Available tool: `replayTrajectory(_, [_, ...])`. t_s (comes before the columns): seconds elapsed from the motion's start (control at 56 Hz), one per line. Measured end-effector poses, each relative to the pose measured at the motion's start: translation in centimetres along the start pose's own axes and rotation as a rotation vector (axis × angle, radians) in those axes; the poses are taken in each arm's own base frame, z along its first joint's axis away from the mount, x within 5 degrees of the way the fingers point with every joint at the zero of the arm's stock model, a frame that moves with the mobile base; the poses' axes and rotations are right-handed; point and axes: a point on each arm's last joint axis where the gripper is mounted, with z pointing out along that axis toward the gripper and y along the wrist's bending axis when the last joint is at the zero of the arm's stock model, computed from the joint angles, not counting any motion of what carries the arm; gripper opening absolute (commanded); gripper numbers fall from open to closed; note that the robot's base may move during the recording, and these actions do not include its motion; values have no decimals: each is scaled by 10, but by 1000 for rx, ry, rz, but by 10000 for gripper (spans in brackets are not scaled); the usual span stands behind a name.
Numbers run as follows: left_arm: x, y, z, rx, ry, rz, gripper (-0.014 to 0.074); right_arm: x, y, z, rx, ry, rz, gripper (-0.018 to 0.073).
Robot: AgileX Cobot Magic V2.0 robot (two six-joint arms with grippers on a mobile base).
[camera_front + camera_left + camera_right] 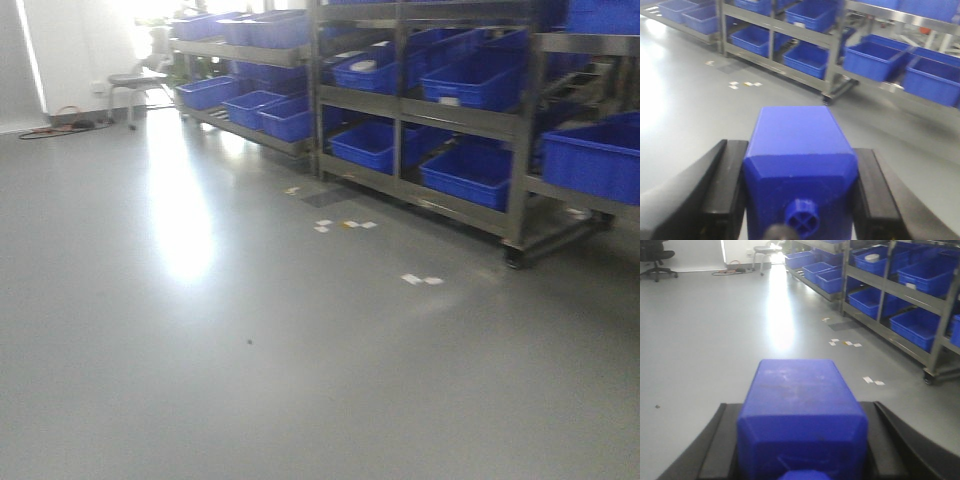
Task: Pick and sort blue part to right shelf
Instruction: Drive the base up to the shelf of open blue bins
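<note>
Blue part target: across the floor [200, 350], the shelf [398, 100] of bins [470, 80], not yet reached.
Left blue part [795, 130]: clamped in the left end effector [799, 150] for carrying.
Right blue part [800, 385]: gripped by the right end effector [802, 407] likewise.

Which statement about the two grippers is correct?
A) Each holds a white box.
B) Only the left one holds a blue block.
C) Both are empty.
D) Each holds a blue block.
D: the left gripper is closed on a blue block, and the right gripper is closed on a second blue block.
</note>
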Motion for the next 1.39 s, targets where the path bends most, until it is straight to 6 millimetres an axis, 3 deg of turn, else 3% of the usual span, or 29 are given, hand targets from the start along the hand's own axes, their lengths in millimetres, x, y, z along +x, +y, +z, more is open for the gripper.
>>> replayTrajectory(1.392, [0,0,0,0,0,0,283,0,0,0,0,0,0,206])
